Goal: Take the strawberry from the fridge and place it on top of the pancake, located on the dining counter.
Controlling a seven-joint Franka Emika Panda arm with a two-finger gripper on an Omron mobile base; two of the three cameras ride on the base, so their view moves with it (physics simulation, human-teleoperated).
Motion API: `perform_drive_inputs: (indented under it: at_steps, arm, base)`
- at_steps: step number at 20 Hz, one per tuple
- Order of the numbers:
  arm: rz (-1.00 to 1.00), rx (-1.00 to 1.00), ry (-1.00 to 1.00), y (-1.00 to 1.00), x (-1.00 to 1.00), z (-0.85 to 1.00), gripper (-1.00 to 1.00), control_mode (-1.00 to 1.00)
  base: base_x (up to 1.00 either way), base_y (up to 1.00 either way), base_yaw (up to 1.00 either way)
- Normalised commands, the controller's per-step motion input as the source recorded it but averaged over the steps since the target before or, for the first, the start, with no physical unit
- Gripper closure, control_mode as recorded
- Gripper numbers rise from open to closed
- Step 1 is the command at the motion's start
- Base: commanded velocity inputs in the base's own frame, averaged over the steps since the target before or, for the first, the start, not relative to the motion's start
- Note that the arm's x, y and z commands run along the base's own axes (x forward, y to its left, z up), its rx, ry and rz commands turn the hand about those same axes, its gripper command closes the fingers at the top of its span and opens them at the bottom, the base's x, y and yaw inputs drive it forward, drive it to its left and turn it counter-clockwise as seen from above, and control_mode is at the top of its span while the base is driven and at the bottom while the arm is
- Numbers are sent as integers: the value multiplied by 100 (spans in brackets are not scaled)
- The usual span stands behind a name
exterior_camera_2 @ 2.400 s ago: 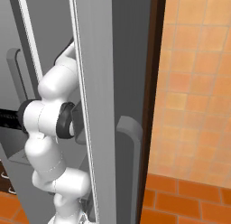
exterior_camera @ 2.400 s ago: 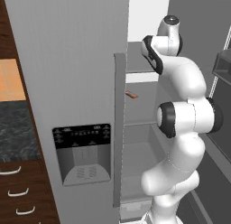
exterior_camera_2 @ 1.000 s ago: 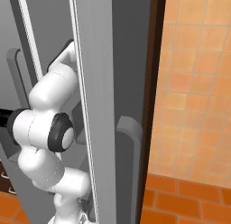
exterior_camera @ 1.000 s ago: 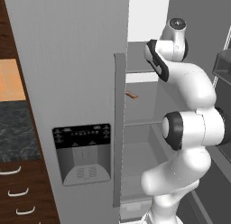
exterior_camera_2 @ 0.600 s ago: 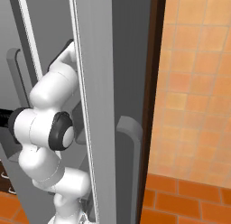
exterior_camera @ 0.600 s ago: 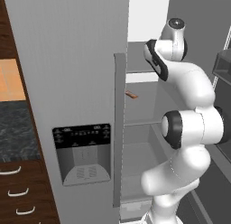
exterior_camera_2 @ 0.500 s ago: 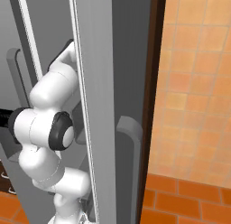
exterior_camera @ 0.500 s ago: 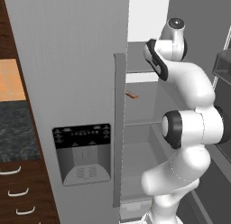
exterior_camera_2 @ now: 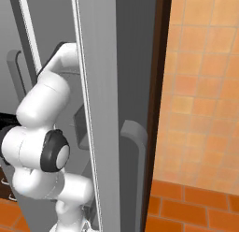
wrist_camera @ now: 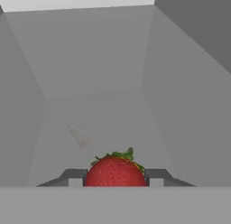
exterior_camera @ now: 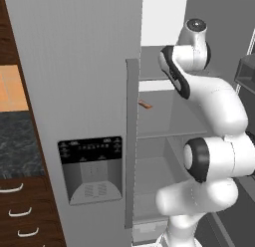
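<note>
In the left base view we see the fridge (exterior_camera: 94, 66) with its left door closed, the black-panelled dispenser (exterior_camera: 90, 169) low on that door and the long handle (exterior_camera: 131, 141) at the door's right edge. Right of the handle, inside the open compartment, a small orange-brown item (exterior_camera: 145, 105) lies on a glass shelf, and our arm reaches in above that shelf. In the hand view the gripper (wrist_camera: 116, 177) has its fingers (wrist_camera: 74, 177) drawn in narrow against both sides of the strawberry (wrist_camera: 116, 170), gripping it inside the fridge, with the grey back wall beyond it.
</note>
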Motion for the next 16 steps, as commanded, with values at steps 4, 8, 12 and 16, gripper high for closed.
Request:
perform_drive_inputs:
  at_steps: [4,8,12,16]
  arm:
    - [-7,0,-18,39,-100,0,100,-100]
    - [-6,0,-5,10,-100,0,100,-100]
    - [-1,1,14,15,-100,-13,100,-100]
    - [0,12,25,40,-100,-33,100,-100]
  base:
    - [0,0,0]
    - [0,0,0]
    - [0,0,0]
    - [0,0,0]
